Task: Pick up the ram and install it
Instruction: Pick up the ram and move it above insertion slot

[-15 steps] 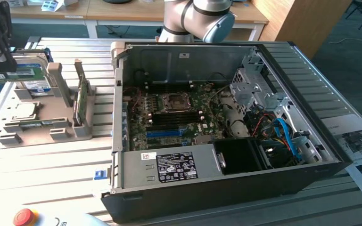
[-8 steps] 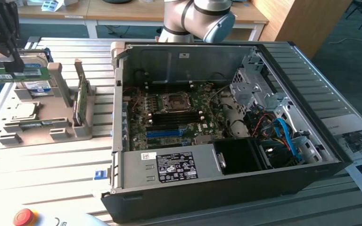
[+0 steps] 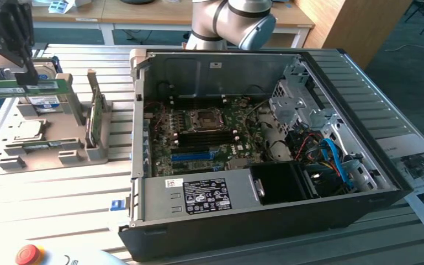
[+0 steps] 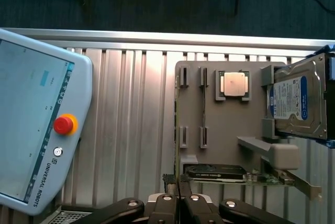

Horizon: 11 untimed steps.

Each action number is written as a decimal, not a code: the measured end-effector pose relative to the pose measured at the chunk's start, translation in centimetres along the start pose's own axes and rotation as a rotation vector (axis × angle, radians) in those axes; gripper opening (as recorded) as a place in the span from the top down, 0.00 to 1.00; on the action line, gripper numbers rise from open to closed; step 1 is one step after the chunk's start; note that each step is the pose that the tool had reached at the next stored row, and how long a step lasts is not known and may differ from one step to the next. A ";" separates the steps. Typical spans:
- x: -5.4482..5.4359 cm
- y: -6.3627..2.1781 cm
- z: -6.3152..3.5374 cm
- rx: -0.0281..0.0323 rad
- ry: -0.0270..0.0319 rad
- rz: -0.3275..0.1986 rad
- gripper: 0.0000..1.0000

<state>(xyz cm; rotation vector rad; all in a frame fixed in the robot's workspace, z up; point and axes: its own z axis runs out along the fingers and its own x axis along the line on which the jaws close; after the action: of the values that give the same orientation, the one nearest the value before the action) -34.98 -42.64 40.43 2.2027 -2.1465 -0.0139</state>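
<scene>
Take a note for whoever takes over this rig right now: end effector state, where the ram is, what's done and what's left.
End effector: shut on the ram.
Ram: held roughly level in the air above the parts tray, at the exterior view's left, beside the open computer case and not over it.
Done: the ram is picked up and is off the tray.
Left: the install. The ram is not yet in the case or on the motherboard.

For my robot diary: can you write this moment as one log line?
Fingers: shut on ram | Ram: held above parts tray | Computer case: open, ram not installed
</scene>
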 end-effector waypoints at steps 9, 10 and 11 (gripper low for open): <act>0.2 -1.69 -0.08 -0.0010 0.0000 0.000 0.88; 0.2 -1.88 -0.09 -0.0012 -0.0001 0.000 0.88; 0.2 -2.07 -0.10 -0.0013 -0.0001 0.000 0.88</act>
<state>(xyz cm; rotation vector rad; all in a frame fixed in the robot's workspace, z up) -32.90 -42.82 40.43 2.2020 -2.1458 -0.0154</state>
